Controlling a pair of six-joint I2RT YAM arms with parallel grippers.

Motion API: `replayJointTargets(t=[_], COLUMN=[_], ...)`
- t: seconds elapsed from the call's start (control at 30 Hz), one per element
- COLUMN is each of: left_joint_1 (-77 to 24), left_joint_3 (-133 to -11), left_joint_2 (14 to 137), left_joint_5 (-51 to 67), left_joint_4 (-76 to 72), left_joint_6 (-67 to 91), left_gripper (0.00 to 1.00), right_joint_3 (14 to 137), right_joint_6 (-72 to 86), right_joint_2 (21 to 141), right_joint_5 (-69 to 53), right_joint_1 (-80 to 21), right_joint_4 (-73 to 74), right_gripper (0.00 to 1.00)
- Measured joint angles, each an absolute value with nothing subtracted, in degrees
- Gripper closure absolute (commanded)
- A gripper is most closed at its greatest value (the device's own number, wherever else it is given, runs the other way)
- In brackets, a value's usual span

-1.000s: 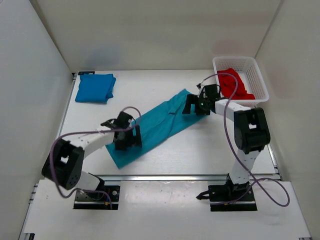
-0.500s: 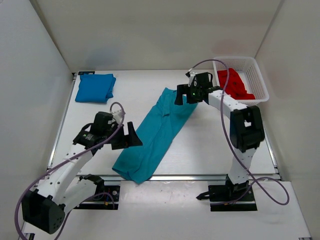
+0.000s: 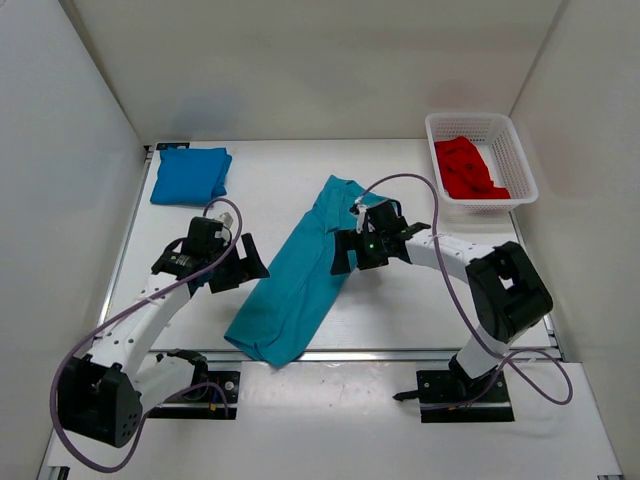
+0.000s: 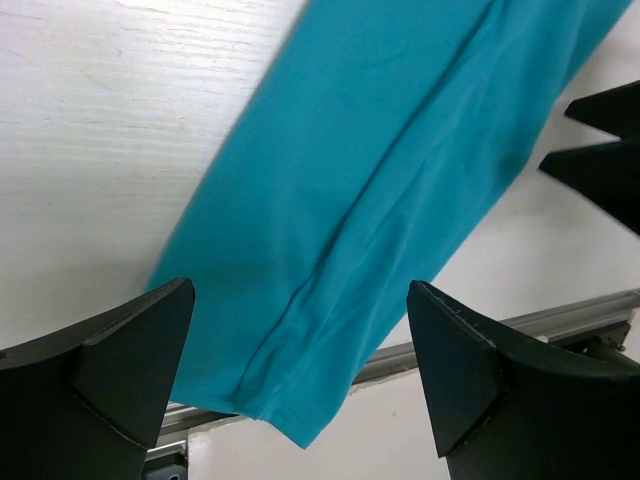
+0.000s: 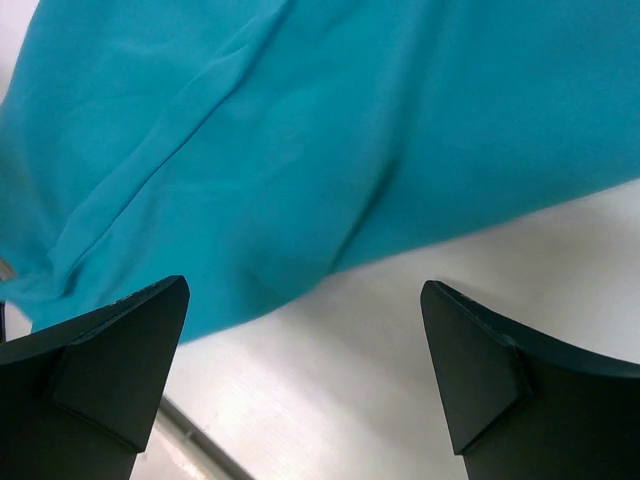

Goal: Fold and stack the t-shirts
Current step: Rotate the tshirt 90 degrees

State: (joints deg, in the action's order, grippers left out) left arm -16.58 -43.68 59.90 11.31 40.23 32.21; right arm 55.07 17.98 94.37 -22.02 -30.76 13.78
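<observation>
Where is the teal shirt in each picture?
Top external: the teal shirt is a long slanted strip in the middle of the table.
Left wrist: it runs from the bottom centre to the top right.
Right wrist: it fills the top.
Shared landmark: the white table under it.

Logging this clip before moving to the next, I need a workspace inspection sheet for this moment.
Surface: white table, bare between items.
Job's things: teal shirt lies as a long diagonal strip with its near end at the front rail; blue shirt is folded at the far left; red shirt is in the basket.
Clutter: white mesh basket, far right.
Hands: left hand and right hand are both open at the strip's edges.
Cables: purple cables loop off both arms.
Surroundings: white walls.
</observation>
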Motion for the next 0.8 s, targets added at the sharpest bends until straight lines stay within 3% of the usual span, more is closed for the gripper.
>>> replayJointTargets(t=[0.27, 0.53, 0.63, 0.7, 0.8], left_joint_1=[-16.8, -16.6, -16.3, -16.2, -15.9], left_joint_3=[-44.0, -44.0, -44.2, -44.8, -46.0], left_joint_2=[64.4, 68.6, 70.0, 71.0, 72.5], left_joint_5=[9.8, 9.9, 9.8, 9.8, 9.8], left_joint_4=[40.0, 39.8, 40.0, 40.1, 40.3], left_joint_6=[31.7, 30.9, 30.4, 30.0, 29.4], left_gripper=[0.01, 0.01, 0.01, 0.01, 0.01], right_joint_3=[60.2, 80.7, 91.5, 98.9, 112.0], right_joint_6=[18.7, 17.8, 17.9, 18.0, 17.9], right_joint_2=[102.3, 117.8, 124.9, 129.7, 137.8], right_joint_5=[-22.3, -21.1, -19.9, -19.8, -18.9], right_joint_1=[-21.8, -16.4, -15.9, -15.6, -15.2], right_joint_4=[11.0, 12.0, 14.0, 15.2, 19.2], right_gripper=[0.01, 0.03, 0.12, 0.29, 0.26])
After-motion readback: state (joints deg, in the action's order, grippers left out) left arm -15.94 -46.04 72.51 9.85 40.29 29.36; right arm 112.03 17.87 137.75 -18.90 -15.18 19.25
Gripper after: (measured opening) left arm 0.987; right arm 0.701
